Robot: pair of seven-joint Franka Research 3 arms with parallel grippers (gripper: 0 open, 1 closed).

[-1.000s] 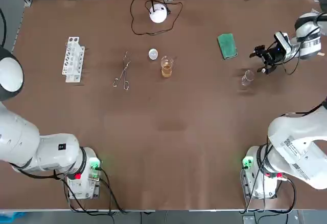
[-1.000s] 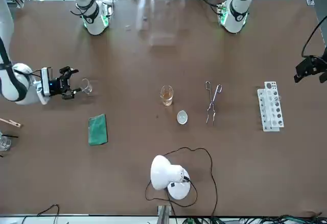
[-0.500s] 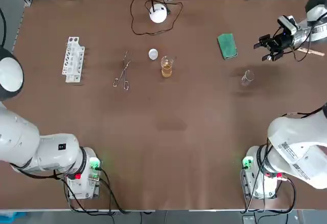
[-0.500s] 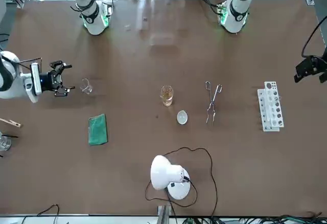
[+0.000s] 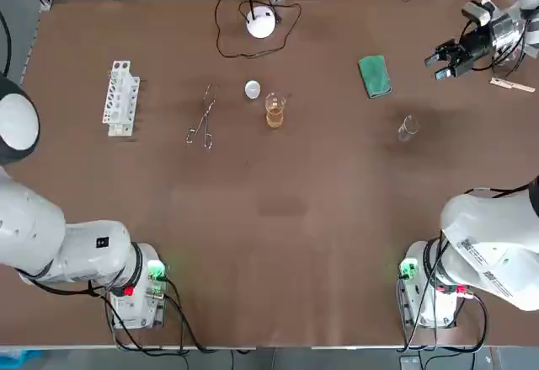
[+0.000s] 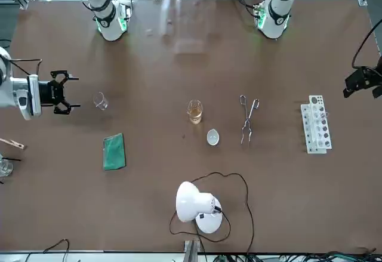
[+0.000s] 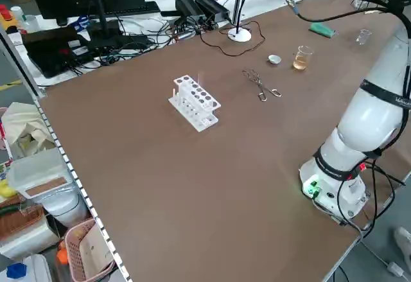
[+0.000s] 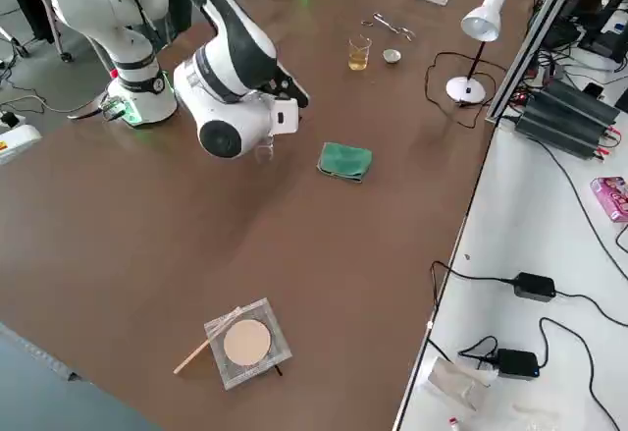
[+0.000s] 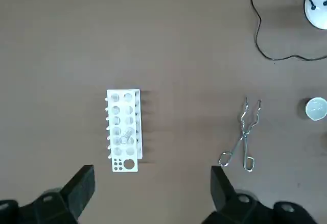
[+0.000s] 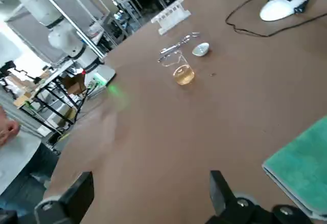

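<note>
We see the small clear glass cup [image 5: 408, 127] standing upright on the brown table [image 5: 286, 218]. It is at the right of the top view, a bit above the middle. It stands alone and nothing touches it.

The right gripper [image 5: 436, 63] is in the upper right corner of that view, up off the table and apart from the cup. The flat green pad [image 5: 374, 76] lies to its left. Its two fingers are wide apart and hold nothing. So we judge the cup is set down and free, and that gripper has nothing to put anywhere. The arm reaches in from the side, and its fingers point toward the middle of the table.

The left gripper [image 9: 152, 173] hangs high over the white plastic tube rack [image 9: 124, 130], near the thin metal tongs [image 9: 243, 142]. It is at the right edge of the front view. Its fingers are apart and empty too.
</note>
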